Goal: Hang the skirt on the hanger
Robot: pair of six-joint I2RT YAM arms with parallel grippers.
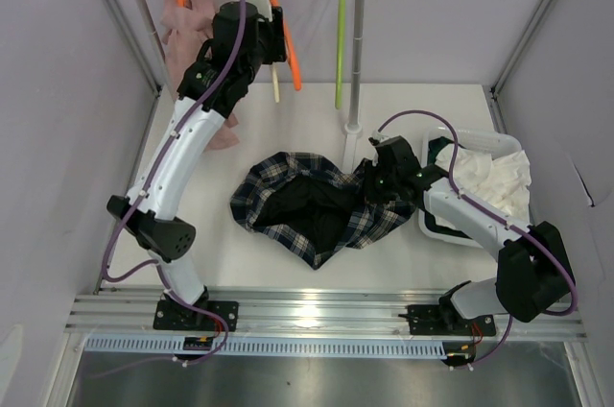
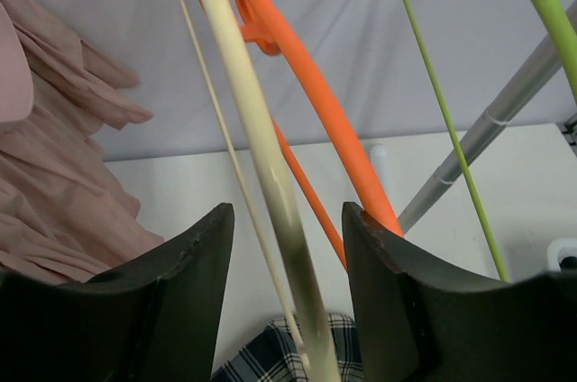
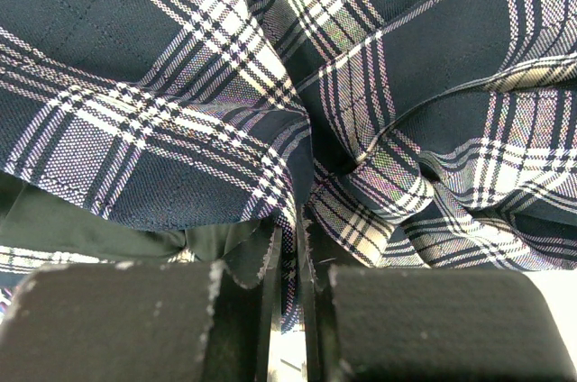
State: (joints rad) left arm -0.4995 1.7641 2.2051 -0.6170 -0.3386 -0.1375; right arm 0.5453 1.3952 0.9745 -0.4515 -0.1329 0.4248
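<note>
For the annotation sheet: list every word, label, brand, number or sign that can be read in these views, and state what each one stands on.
None: no view shows any readable text.
The skirt, cream hanger, orange hanger and lime-green hanger carry no visible print, and neither do the arms.

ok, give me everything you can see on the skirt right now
The skirt is soft dark navy-green plaid with white lines. It lies crumpled on the white table, opened so its plain dark inside shows in the middle. Its right edge is bunched and pinched in the shut right gripper. It is not yet on the hanger.
</note>
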